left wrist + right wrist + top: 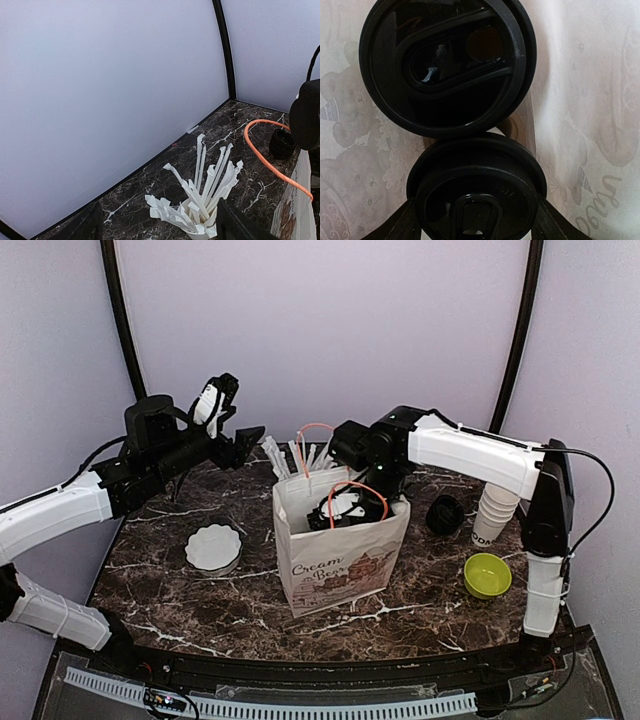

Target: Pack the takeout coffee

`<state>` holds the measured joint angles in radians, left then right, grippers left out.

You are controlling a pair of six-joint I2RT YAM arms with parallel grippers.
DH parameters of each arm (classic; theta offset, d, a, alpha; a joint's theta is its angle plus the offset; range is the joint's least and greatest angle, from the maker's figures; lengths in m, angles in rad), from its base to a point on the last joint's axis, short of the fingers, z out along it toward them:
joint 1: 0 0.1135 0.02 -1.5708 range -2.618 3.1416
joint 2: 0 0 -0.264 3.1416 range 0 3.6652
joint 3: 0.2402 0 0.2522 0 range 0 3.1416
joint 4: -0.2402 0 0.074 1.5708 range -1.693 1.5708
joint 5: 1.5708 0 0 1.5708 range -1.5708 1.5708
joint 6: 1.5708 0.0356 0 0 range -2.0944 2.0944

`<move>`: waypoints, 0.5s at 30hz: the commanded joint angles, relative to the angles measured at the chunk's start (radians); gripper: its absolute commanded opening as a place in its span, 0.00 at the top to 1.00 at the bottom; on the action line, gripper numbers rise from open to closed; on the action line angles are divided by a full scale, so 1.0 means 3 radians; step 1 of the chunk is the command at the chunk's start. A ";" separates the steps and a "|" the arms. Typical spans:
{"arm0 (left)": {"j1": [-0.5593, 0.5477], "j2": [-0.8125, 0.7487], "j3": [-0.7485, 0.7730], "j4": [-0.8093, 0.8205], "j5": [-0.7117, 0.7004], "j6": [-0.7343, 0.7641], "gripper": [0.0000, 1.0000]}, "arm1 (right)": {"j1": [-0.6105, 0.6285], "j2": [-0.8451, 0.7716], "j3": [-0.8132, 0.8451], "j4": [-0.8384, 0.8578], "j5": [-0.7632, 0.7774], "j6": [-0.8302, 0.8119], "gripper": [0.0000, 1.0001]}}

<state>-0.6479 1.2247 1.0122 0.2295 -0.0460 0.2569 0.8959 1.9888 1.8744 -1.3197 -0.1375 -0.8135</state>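
Two takeout coffee cups stand side by side inside the paper bag (340, 565), and only their black lids show. In the right wrist view the far lid (445, 65) touches the near lid (477, 185). My right gripper (475, 227) reaches down into the bag (590, 100), and its fingers press against both sides of the near cup. In the top view that gripper (355, 502) sits in the bag's mouth between the orange handles. My left gripper (245, 445) hangs open and empty above the back left of the table, facing the cup of wrapped straws (200, 205).
A stack of lidless white cups (495, 512) and a pile of black lids (445, 513) stand right of the bag. A green bowl (487, 574) sits front right, and a white fluted dish (213, 547) sits left of the bag. The straws cup (300, 455) is behind the bag.
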 commanded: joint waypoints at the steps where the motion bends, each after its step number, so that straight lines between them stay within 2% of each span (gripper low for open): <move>1: 0.0012 -0.0015 -0.0034 0.0002 0.0035 -0.0053 0.21 | 0.0081 -0.0010 0.0028 -0.0081 -0.0037 0.0061 0.46; 8: 0.0012 0.0031 -0.0015 -0.0018 0.0036 -0.0065 0.16 | 0.0165 -0.0071 0.0373 -0.0326 -0.0209 0.0103 0.17; 9: 0.0012 0.0035 -0.0015 -0.0021 0.0038 -0.0067 0.16 | 0.0168 -0.0083 0.0415 -0.0326 -0.0200 0.0124 0.08; 10: 0.0012 0.0044 -0.0012 -0.0022 0.0064 -0.0068 0.15 | 0.0171 -0.0084 0.0461 -0.0330 -0.0186 0.0159 0.02; 15: 0.0012 0.0063 0.0048 -0.0130 0.0493 -0.0091 0.14 | 0.0218 -0.0151 0.0580 -0.0326 -0.0134 0.0248 0.01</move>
<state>-0.6479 1.2453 1.0122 0.2268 -0.0059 0.2466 0.9493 1.9873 2.0022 -1.4036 -0.1719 -0.7727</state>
